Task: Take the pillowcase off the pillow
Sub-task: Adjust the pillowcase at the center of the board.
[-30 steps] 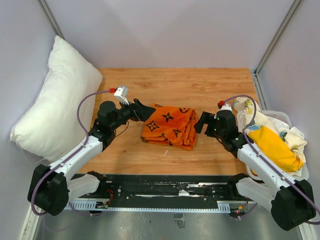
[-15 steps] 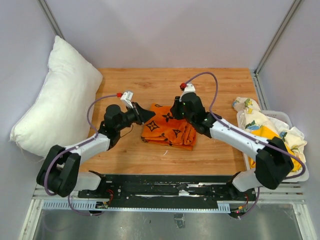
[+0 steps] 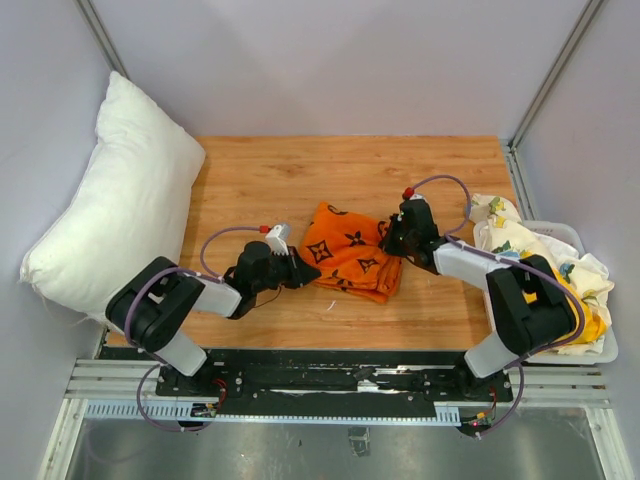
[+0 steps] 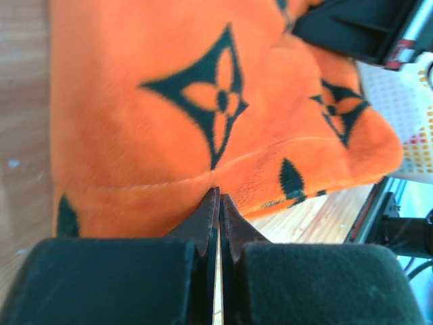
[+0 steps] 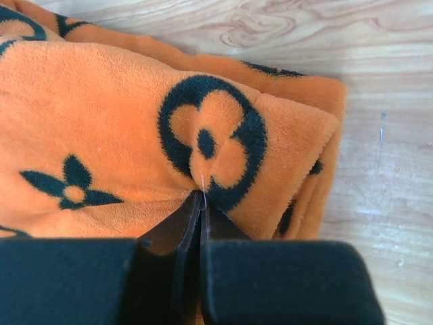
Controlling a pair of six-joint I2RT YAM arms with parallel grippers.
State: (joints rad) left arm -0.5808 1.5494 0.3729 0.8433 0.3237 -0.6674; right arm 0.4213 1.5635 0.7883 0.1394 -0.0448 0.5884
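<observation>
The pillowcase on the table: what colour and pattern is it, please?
The pillowcase is orange with black flower motifs, clearest in the right wrist view.

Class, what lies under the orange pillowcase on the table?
The wooden table shows all round the pillowcase, which lies bunched on it. The white pillow leans apart at the left, so it is not beneath. The wood directly under the fabric, and anything between its folds, is covered.

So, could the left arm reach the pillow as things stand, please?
Probably yes: the pillow lies beside it with nothing between, but the left gripper is shut on the pillowcase and must let go first.
</observation>
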